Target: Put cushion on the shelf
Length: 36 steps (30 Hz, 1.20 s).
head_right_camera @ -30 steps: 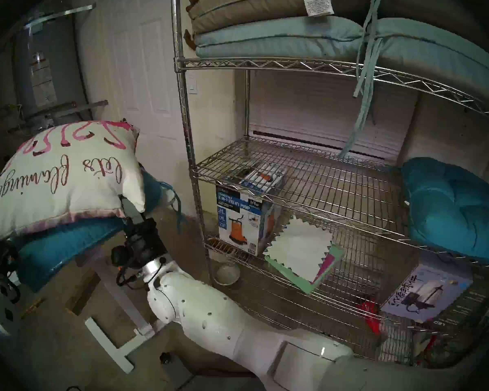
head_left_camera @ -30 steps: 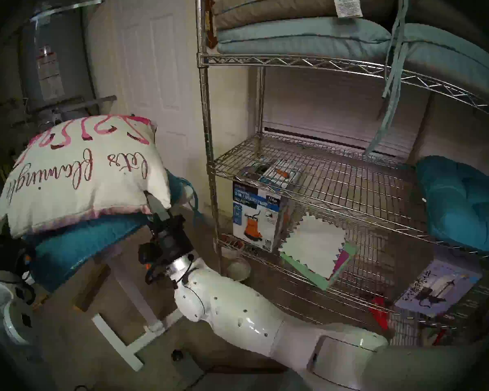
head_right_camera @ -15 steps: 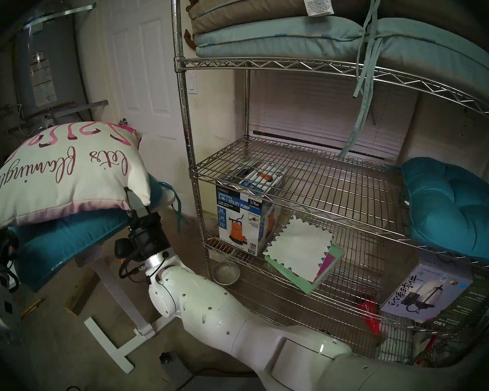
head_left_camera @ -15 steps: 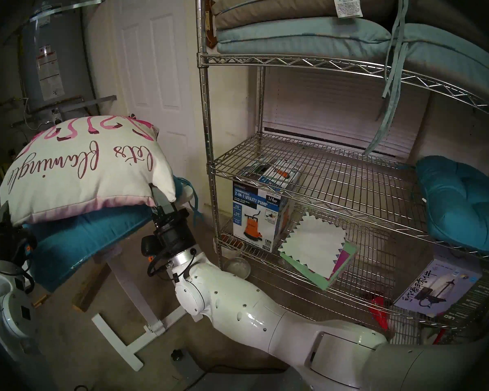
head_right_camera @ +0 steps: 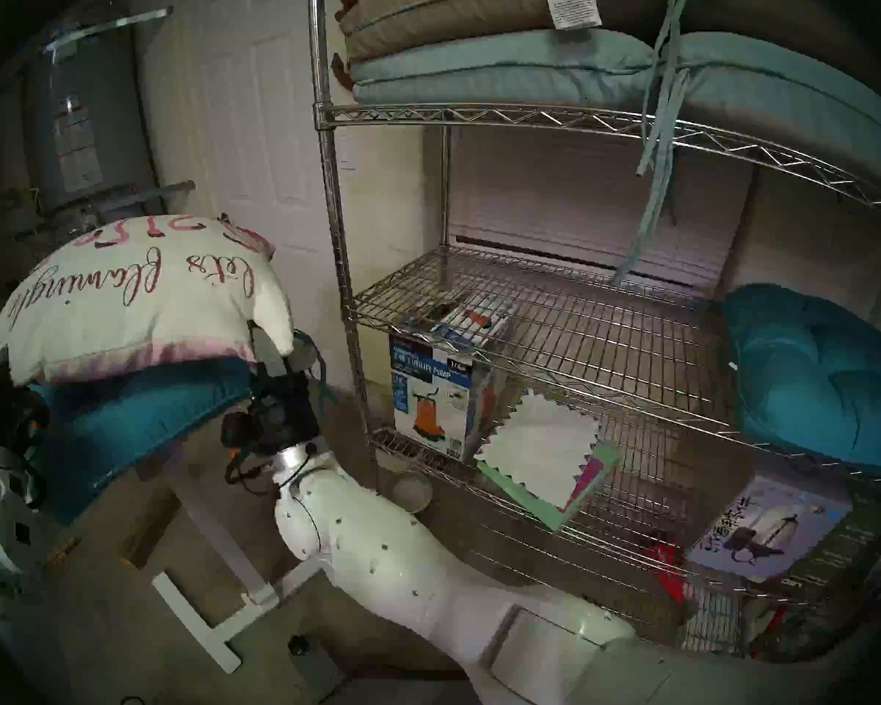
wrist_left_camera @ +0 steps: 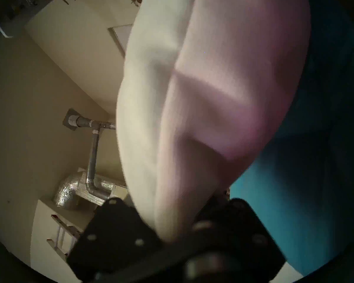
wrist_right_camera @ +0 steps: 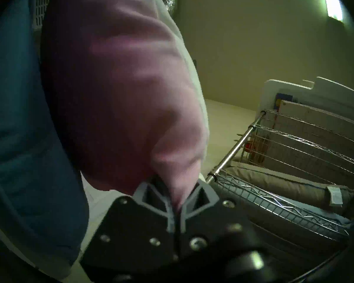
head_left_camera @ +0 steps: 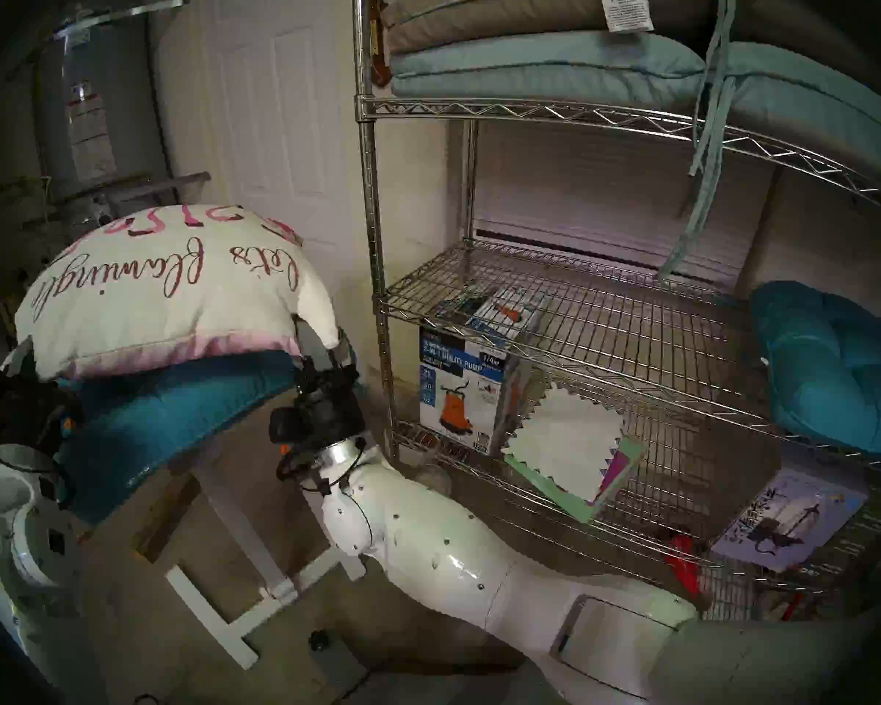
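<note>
Cushion up off the teal pad, both grippers on it, rack not reached.

Shelf (head_left_camera: 570, 302) stood well right of the cushion (head_left_camera: 174, 292); its front post could snag the plump corner on the swing. Right gripper (wrist_right_camera: 177, 196) pinched only a corner fold, left gripper (wrist_left_camera: 172, 231) an edge; thin bites could slip.

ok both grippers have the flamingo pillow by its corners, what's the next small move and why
Probably carry the cushion right toward the shelf. The right gripper and left gripper pinch its corners, it hangs just above the teal seat cushion, and that middle tier is bare left of the round teal cushion.
</note>
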Tool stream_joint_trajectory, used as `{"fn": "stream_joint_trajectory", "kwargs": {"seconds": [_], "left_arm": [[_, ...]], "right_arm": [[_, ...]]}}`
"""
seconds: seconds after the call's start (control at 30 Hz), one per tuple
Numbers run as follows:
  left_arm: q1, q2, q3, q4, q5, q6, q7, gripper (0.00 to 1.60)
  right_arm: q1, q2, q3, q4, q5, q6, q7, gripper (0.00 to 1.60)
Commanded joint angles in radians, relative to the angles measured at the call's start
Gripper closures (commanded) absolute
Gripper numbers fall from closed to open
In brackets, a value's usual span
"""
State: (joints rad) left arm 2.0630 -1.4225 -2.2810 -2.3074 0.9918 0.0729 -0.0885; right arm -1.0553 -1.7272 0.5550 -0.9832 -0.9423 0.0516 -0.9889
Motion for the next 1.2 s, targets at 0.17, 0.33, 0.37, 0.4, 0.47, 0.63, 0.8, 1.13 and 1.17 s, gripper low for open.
{"fn": "stream_joint_trajectory", "kwargs": {"seconds": [0.17,0.33,0.37,0.4,0.47,0.63,0.8,1.13,1.17], "left_arm": [[-0.098,0.057,0.096,-0.069,0.009,0.023,-0.044,1.6],[-0.113,0.063,0.125,-0.071,0.022,0.03,-0.056,1.6],[-0.118,0.064,0.132,-0.075,0.024,0.032,-0.06,1.6],[-0.121,0.065,0.137,-0.077,0.026,0.034,-0.063,1.6],[-0.125,0.064,0.145,-0.08,0.029,0.036,-0.066,1.6],[-0.133,0.061,0.173,-0.104,0.035,0.043,-0.08,1.6],[-0.134,0.056,0.196,-0.123,0.042,0.054,-0.092,1.6],[-0.16,0.061,0.228,-0.136,0.024,0.063,-0.125,1.6],[-0.166,0.063,0.234,-0.136,0.022,0.06,-0.125,1.6]], "right_arm": [[-0.045,0.025,0.048,-0.1,0.024,0.024,-0.072,1.6],[-0.073,0.058,0.056,-0.155,0.02,0.048,-0.083,1.6],[-0.079,0.065,0.058,-0.166,0.019,0.055,-0.086,1.6],[-0.084,0.071,0.059,-0.176,0.019,0.058,-0.087,1.6],[-0.089,0.079,0.061,-0.191,0.017,0.065,-0.087,1.6],[-0.106,0.1,0.066,-0.238,0.008,0.088,-0.094,1.6],[-0.134,0.137,0.068,-0.306,-0.002,0.118,-0.074,1.6],[-0.156,0.178,0.079,-0.372,-0.012,0.155,-0.057,1.6],[-0.157,0.183,0.081,-0.378,-0.012,0.156,-0.056,1.6]]}}
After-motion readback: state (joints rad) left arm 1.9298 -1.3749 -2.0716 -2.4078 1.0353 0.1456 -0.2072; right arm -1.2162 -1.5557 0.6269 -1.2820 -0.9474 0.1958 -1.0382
